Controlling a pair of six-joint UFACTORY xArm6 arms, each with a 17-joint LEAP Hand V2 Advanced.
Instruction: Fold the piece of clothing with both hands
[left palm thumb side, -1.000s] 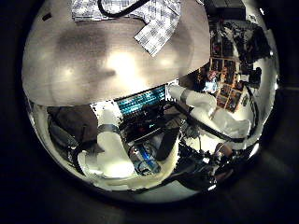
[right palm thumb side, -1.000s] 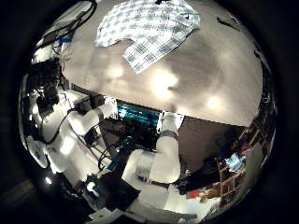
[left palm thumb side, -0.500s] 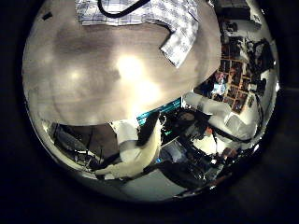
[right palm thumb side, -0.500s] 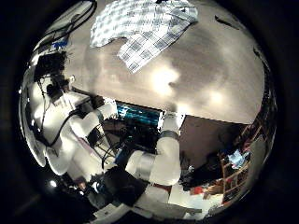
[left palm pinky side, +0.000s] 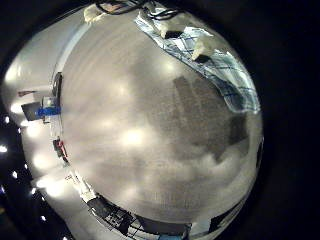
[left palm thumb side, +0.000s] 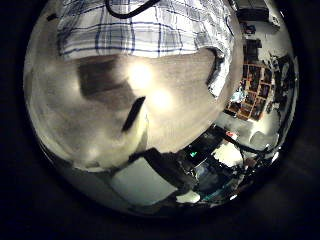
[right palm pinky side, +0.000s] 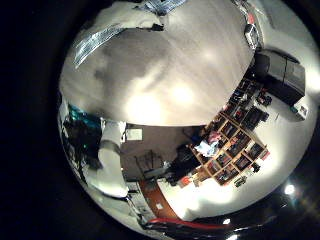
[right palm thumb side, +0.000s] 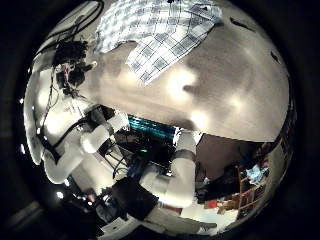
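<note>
A checked piece of clothing (left palm thumb side: 140, 25) lies spread on the table (left palm thumb side: 160, 85) and fills a wide band of the left thumb side palm view, close to that palm. It also shows in the left little finger side palm view (left palm pinky side: 215, 65), in the right little finger side palm view (right palm pinky side: 105, 38) and in the right thumb side palm view (right palm thumb side: 160, 35), flat and partly bunched. In the right thumb side palm view the left hand (right palm thumb side: 72, 60) hangs over the table's edge beside the clothing; its fingers are too small to read.
The table's edge (right palm thumb side: 190, 125) runs below the clothing, with a lit screen (right palm thumb side: 150, 127) and both arms' bases behind it. Shelves (right palm pinky side: 235, 135) stand in the room beyond. Bare tabletop (left palm pinky side: 140, 130) stretches beside the clothing.
The left palm camera has moved closer to the clothing, which now fills more of its view. In the right thumb view the left arm has swung up toward the table's edge beside the clothing.
</note>
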